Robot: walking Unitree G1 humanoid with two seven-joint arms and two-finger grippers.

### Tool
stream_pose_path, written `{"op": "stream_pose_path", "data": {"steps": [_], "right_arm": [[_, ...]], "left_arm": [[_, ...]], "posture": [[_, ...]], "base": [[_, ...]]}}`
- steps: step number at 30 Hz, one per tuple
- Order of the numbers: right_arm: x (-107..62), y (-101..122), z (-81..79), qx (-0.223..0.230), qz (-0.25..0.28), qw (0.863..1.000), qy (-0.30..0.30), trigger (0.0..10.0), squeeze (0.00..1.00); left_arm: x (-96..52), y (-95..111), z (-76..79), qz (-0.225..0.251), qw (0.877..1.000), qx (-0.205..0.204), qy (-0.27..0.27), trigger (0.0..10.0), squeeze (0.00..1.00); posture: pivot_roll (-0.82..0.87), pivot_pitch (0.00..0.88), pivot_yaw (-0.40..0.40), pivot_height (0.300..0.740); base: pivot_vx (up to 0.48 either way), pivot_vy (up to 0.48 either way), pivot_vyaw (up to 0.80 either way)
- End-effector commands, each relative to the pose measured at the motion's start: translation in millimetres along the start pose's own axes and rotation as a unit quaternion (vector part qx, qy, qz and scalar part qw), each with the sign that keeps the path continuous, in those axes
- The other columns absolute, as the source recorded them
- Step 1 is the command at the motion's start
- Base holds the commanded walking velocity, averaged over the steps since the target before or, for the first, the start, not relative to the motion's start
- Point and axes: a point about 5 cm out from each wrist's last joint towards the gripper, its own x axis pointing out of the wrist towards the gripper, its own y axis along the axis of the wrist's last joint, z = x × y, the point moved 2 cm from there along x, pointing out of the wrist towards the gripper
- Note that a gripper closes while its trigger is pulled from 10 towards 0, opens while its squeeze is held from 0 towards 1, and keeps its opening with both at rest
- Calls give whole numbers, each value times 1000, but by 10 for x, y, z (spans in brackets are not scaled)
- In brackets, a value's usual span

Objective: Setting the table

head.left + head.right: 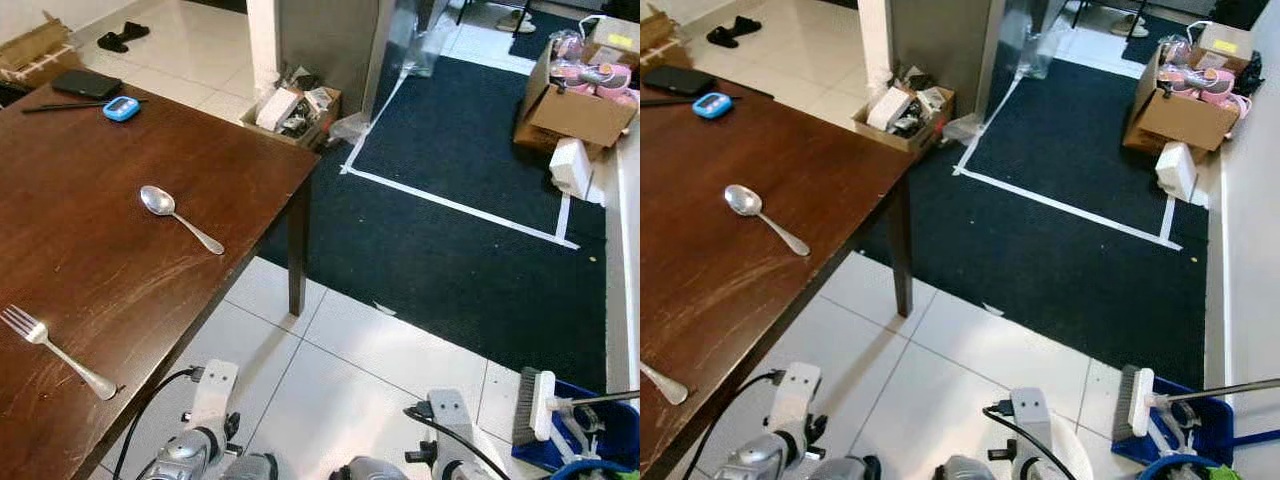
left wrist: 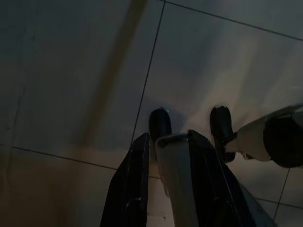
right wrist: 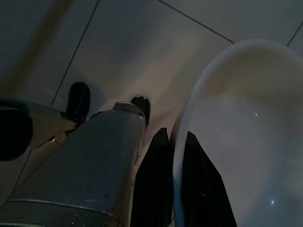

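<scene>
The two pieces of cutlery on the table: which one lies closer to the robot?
The fork, at the table's near edge by the robot's left arm. The spoon lies farther along the same edge, towards the far corner of the wooden table.

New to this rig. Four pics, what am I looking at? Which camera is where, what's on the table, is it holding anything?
It's a humanoid robot with two silver arms, standing at the corner of a brown wooden table. The two wide pictures come from its head camera, looking down. On the table lie a fork, a spoon, a blue timer, a black phone and a pen.

The two dark pictures come from cameras on the wrists, looking along each gripper's black fingers toward the tiled floor. The left gripper is open and empty; the pale, rod-like thing beyond its fingers is the robot's own leg. The right gripper pinches the rim of a white bowl, also visible low down in the right eye view.
</scene>
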Motion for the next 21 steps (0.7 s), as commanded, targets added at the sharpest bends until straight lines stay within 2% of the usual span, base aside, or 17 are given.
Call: {"op": "stream_pose_path", "data": {"steps": [1, 16, 21], "right_arm": [[-19, -81, 23, 5, -13, 1000, -3, 10000, 0], [-11, -52, 11, 3, -9, 1000, -2, 10000, 0], [-11, -52, 11, 2, -9, 1000, -1, 10000, 0]], "left_arm": [[-7, -48, 17, -7, 1000, 0, -5, 10000, 0], [4, 6, 25, 2, 1000, -9, -5, 10000, 0], [5, -5, -2, -4, 999, -32, 7, 10000, 0]], "posture": [[44, 82, 17, 740], [44, 83, 14, 740], [44, 83, 12, 740]], "base": [[0, -352, 0], [0, -465, 0], [0, 96, 0]]}}
